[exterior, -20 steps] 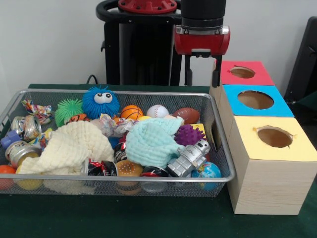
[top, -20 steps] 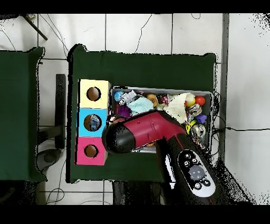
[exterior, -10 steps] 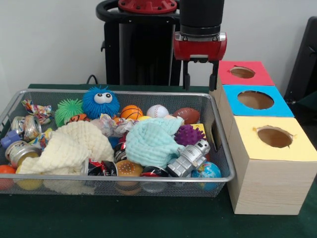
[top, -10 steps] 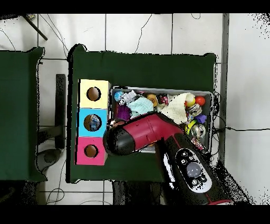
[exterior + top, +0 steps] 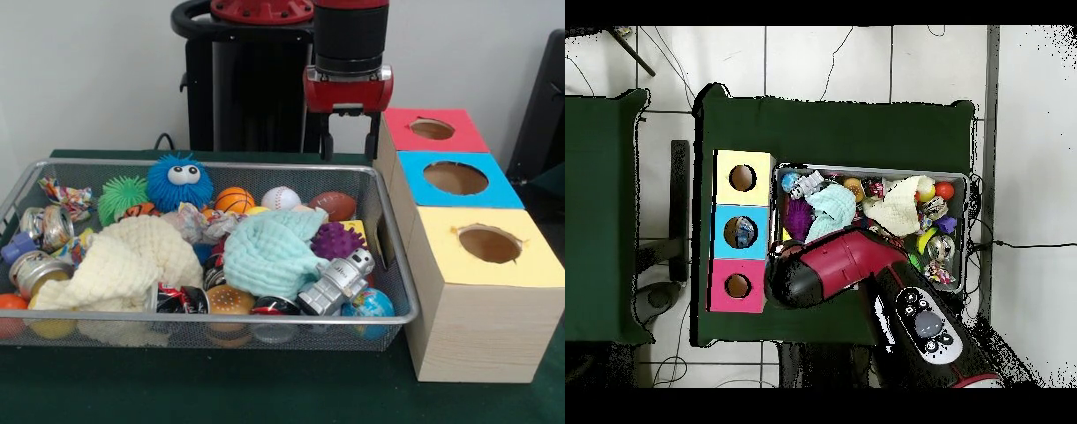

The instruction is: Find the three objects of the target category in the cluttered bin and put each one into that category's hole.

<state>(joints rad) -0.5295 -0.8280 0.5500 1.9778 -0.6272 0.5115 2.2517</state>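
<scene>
I've moved the gripper left off the boxes to the bin's far corner, fingers apart and empty, next pick pending.

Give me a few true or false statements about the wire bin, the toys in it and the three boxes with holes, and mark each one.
1. The fuzzy blue ball with googly eyes lies in the wire mesh bin. True.
2. The gripper holds the white baseball. False: it hangs open and empty above the bin's far edge.
3. The yellow-topped wooden box stands nearest the camera. True.
4. The silver toy robot sits in the red-topped box. False: it lies in the bin.
</scene>
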